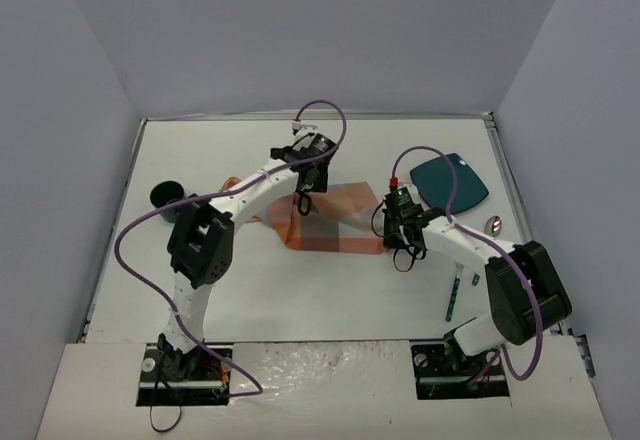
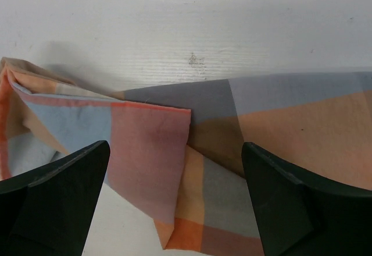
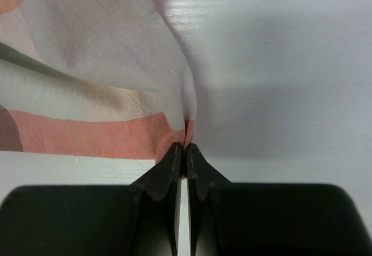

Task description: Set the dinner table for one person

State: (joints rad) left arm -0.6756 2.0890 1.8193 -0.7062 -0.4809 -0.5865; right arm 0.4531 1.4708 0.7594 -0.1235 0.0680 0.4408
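One white dinner table [image 1: 300,290] (grey walls [image 1: 300,30]); L gripper [image 2: 174,145] open, R gripper [image 3: 185,146] pinches placemat [image 1: 340,225].

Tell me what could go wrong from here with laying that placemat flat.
1. The right tool pinches only the very edge of the placemat, so a pull may slip it free.
2. The left tool is open above a folded-over bunch, so the cloth may drag crumpled.
3. The teal plate sits close to the right arm and could get bumped.
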